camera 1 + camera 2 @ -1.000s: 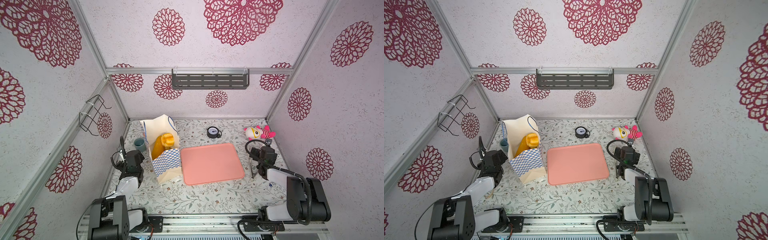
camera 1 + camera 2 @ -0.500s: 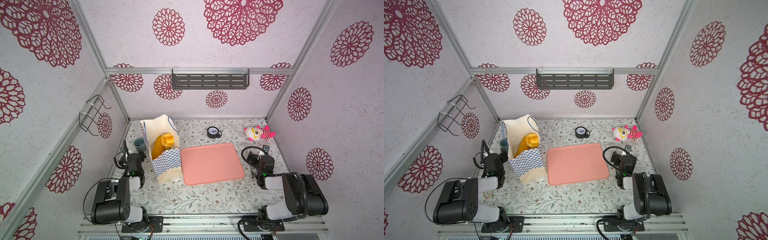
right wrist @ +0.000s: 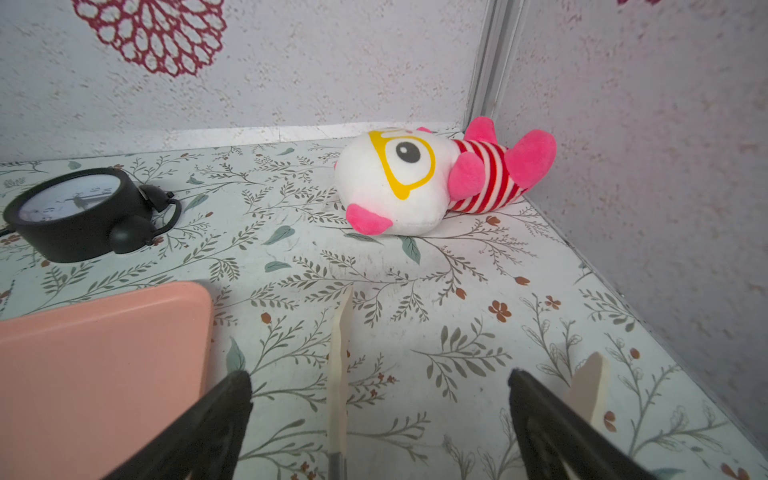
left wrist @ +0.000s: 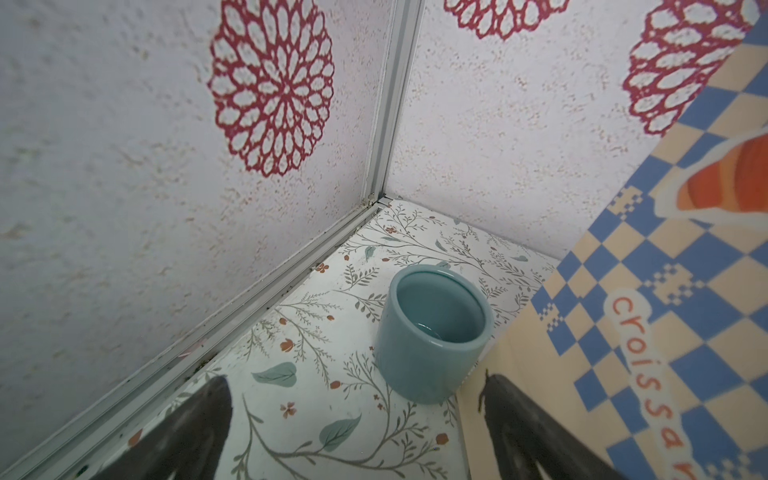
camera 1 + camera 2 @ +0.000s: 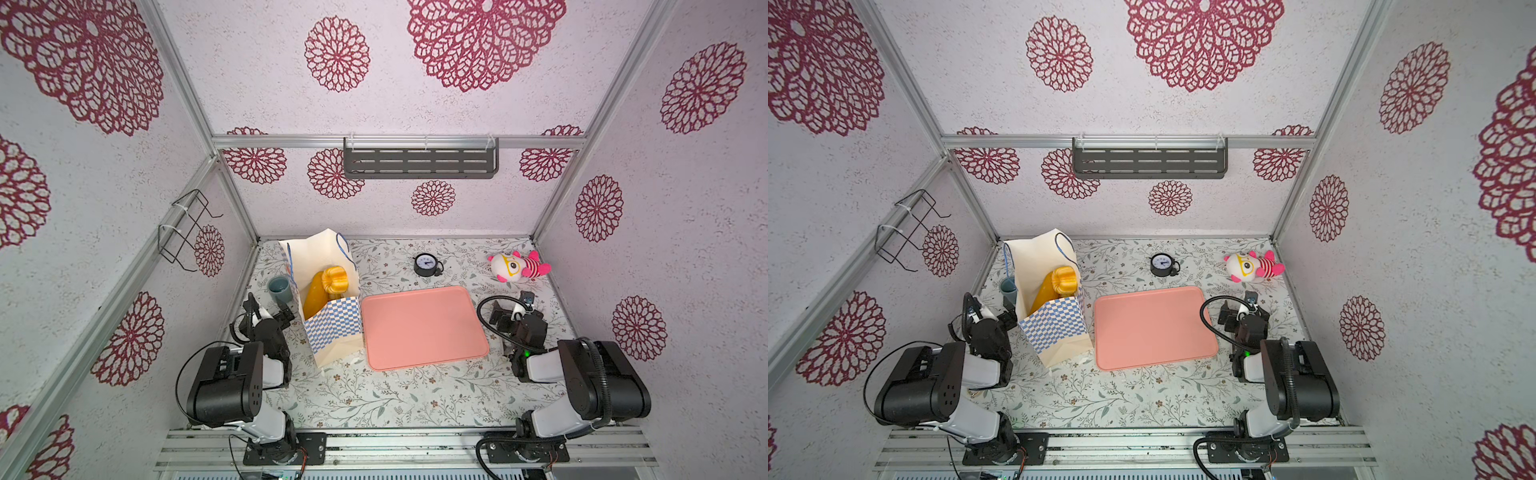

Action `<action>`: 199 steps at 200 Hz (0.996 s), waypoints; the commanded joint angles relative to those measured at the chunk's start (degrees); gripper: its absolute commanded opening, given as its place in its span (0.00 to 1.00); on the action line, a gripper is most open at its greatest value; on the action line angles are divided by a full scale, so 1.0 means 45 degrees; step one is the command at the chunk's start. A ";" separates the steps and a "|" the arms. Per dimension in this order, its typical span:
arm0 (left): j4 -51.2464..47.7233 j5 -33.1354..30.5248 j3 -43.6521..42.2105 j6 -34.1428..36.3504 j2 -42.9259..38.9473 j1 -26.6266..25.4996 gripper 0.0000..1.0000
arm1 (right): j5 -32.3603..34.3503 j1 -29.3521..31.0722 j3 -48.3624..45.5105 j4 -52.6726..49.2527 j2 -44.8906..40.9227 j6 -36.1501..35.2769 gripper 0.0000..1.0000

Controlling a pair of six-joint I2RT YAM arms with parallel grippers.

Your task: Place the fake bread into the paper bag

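The paper bag [image 5: 330, 322] [image 5: 1054, 328] stands upright at the left of the table, mouth open. Fake bread shows inside it in both top views: a long golden loaf [image 5: 313, 297] [image 5: 1042, 297] leaning against a fluted cake [image 5: 334, 279] [image 5: 1065, 280]. My left gripper [image 5: 268, 308] [image 5: 988, 309] [image 4: 357, 386] sits low beside the bag's left wall [image 4: 665, 311], open and holding nothing. My right gripper [image 5: 513, 309] [image 5: 1239, 309] [image 3: 378, 376] rests off the tray's right edge, open, with pale-tipped tongs on the table beneath it.
A flat pink tray [image 5: 424, 326] [image 3: 104, 353] lies mid-table. A teal cup [image 5: 278, 287] [image 4: 434, 332] stands in the left corner by the bag. A black clock [image 5: 426, 264] [image 3: 75, 208] and a pink-and-white plush toy [image 5: 517, 268] [image 3: 415, 178] lie at the back.
Both arms have shifted at the elbows, with the grippers moving only a little. The grippers stay open and low. Bag and bread have not moved.
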 commanded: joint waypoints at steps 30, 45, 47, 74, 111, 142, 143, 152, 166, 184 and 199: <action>-0.3036 -0.0212 0.1931 0.1020 -0.0019 -0.0597 0.97 | 0.0066 0.0173 0.0084 0.0717 -0.0060 -0.0302 0.99; -0.3095 -0.0209 0.1948 0.1018 -0.0029 -0.0598 0.97 | 0.0066 0.0173 0.0084 0.0711 -0.0041 -0.0304 0.99; -0.3097 -0.0209 0.1953 0.1020 -0.0029 -0.0598 0.97 | 0.0066 0.0173 0.0094 0.0707 -0.0040 -0.0292 0.99; -0.3196 -0.0209 0.2048 0.1011 0.0025 -0.0600 0.97 | 0.0066 0.0168 0.0168 0.0602 -0.0006 -0.0283 0.99; -0.3329 -0.0234 0.2125 0.1011 0.0052 -0.0598 0.97 | 0.0066 0.0173 0.0099 0.0678 -0.0040 -0.0287 0.99; -0.3234 -0.0226 0.2062 0.1020 0.0010 -0.0600 0.97 | 0.0125 0.0213 0.0075 0.0707 -0.0057 -0.0307 0.99; -0.3234 -0.0228 0.2063 0.1020 0.0010 -0.0599 0.97 | 0.0125 0.0212 0.0067 0.0713 -0.0058 -0.0307 0.99; -0.3223 -0.0225 0.2060 0.1011 0.0010 -0.0598 0.97 | 0.0125 0.0216 0.0071 0.0718 -0.0060 -0.0307 0.99; -0.3253 -0.0224 0.2069 0.1020 0.0016 -0.0598 0.97 | 0.0125 0.0227 0.0062 0.0718 -0.0058 -0.0304 0.99; -0.3254 -0.0229 0.2086 0.1020 0.0034 -0.0598 0.97 | 0.0143 0.0231 0.0076 0.0716 -0.0060 -0.0321 0.99; -0.3285 -0.0233 0.2098 0.1020 0.0049 -0.0598 0.97 | 0.0125 0.0221 0.0079 0.0718 -0.0058 -0.0312 0.99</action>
